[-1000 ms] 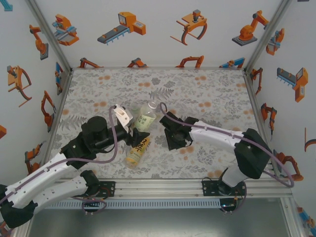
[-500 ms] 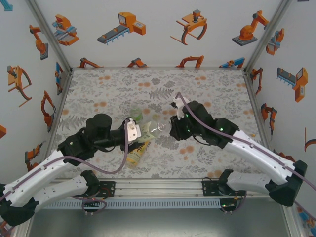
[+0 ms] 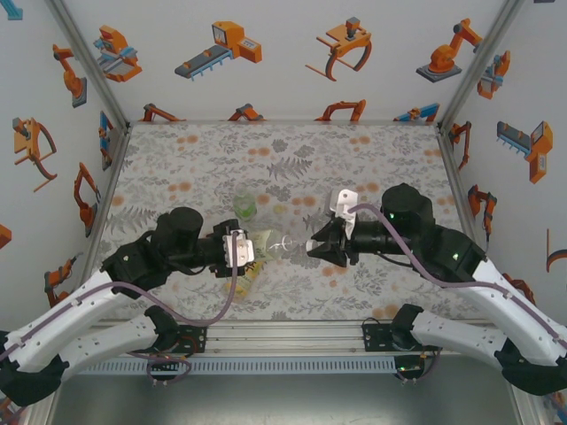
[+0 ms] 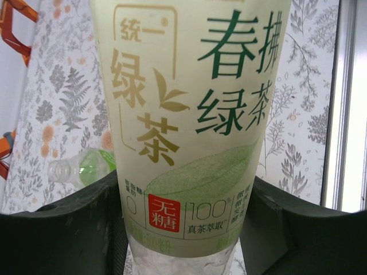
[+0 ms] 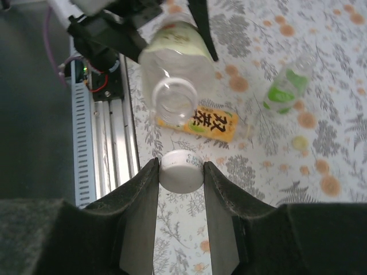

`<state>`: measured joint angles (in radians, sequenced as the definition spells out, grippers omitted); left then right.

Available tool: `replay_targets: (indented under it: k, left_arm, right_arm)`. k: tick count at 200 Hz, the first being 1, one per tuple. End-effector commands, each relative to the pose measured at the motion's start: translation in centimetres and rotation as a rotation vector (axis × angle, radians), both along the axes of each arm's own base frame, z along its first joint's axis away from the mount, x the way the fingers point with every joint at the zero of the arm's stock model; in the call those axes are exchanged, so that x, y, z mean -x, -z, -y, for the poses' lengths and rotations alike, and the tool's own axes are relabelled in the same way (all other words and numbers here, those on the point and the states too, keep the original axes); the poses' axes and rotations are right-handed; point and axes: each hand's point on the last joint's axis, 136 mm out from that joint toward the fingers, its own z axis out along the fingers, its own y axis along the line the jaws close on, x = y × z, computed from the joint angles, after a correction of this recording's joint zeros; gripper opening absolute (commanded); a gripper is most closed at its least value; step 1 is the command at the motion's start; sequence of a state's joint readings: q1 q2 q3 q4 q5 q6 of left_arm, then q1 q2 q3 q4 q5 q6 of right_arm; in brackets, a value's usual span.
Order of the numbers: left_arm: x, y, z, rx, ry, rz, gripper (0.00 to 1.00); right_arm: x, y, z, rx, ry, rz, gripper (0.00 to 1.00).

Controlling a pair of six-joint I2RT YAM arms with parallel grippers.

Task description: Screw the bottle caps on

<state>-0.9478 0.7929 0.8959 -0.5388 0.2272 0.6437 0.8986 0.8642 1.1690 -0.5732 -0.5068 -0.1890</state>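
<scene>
From above, the left claw [image 3: 237, 248] is clamped on the clear bottle [image 3: 268, 241] and holds it off the table [image 3: 390, 159], lying almost level. The bottle's long axis runs left to right, with its open mouth pointing at the right claw [image 3: 312, 245]. That claw is closed on a white cap [image 3: 311, 245], which sits just beside the mouth and apart from it. An amber bottle [image 3: 250, 274] lies on the table under the held one, and a green bottle [image 3: 245, 206] rests further back.

At the left wrist, the clear bottle's pale yellow-green label [image 4: 189, 114] stands between the two dark fingers [image 4: 63, 229], which press on its sides low down. The green bottle [image 4: 86, 167] lies on its side on the table behind.

At the right wrist, the white cap [image 5: 181, 170] is pinched by its edge between the fingertips. The bottle's mouth [image 5: 174, 97] faces this claw from straight ahead, a touch to the left of the cap, with a clear gap between them. The amber bottle [image 5: 198, 123] lies flat beyond, and the green one [image 5: 287, 86] lies off to the right.

The coming move turns on that line. The cap must travel forward along the bottle's axis and shift slightly sideways to centre on the mouth before any turning. The right arm carries the cap, so closing the gap looks like its job, while the left holds the bottle firm.
</scene>
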Motion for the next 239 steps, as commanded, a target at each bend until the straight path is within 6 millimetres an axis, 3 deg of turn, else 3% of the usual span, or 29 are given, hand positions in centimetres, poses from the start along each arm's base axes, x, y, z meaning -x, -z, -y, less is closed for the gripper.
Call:
replay_targets:
  k: [1, 117, 239]
  left_arm:
    - [0.3, -0.3, 0.0, -0.024, 0.032, 0.019, 0.00]
    - [0.4, -0.2, 0.4, -0.026, 0.051, 0.011, 0.00]
    - [0.6, -1.0, 0.9, 0.010, 0.074, 0.019, 0.00]
  right_arm:
    - [2.0, -2.2, -0.2, -0.073, -0.146, 0.151, 0.00]
    - [0.7, -1.6, -2.5, -0.061, -0.152, 0.147, 0.00]
    - [-0.4, 0.0, -2.6, -0.007, -0.097, 0.136, 0.00]
